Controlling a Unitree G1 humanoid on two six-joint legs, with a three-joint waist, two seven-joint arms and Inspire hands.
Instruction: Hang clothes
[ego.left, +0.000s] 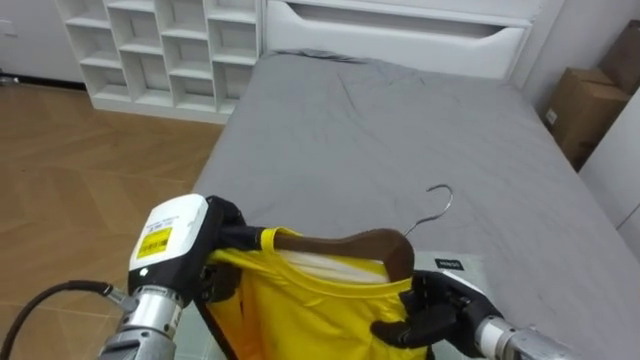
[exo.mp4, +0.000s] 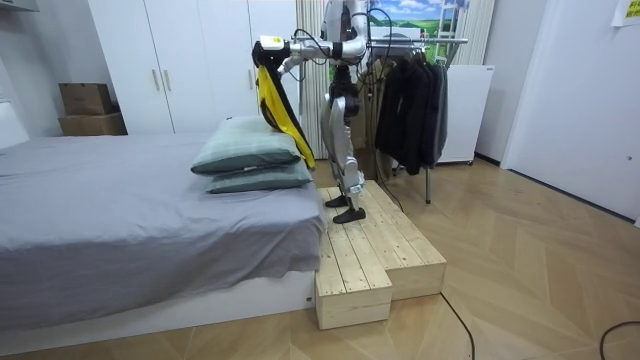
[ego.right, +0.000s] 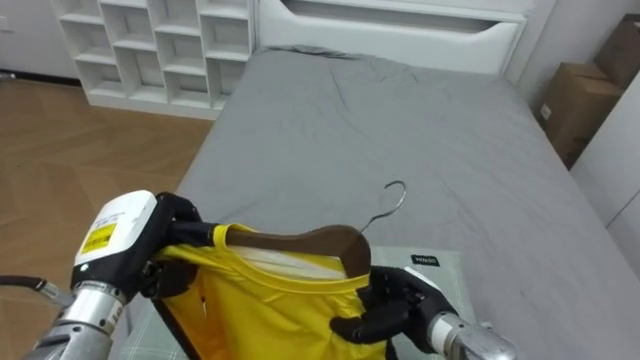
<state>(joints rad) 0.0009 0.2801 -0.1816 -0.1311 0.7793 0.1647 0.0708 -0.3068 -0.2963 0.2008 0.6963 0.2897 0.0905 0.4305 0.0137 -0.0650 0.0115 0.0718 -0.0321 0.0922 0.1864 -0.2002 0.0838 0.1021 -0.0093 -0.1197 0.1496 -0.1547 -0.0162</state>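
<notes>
I see both hands low in my head views, the left alone holding the load. A brown wooden hanger (ego.left: 352, 243) with a thin silver wire hook (ego.left: 436, 203) sits across the bottom centre of the frame. A yellow garment (ego.left: 310, 310), edged in black, is draped over it and hangs down out of the lower edge. At lower left, the left hand (ego.left: 226, 238) is clenched round the hanger's end, where the yellow cloth wraps it. At lower right, the right hand (ego.left: 430, 312) has its dark fingers still open around the cloth at the hanger's other shoulder. The hook points up and away from me, over the grey-sheeted bed (ego.left: 400, 130) that fills the middle. A white cubby shelf unit (ego.left: 160, 50) stands in the upper left and a brown cardboard box (ego.left: 585, 105) at the right edge.

In the room view the robot stands upright on a pale wooden plank platform (exo.mp4: 370, 260) against the bed's end. It holds the garment hanging down beside two stacked grey-green pillows (exo.mp4: 250, 160). A metal clothes rack of dark garments (exo.mp4: 410, 100) stands just behind it.
</notes>
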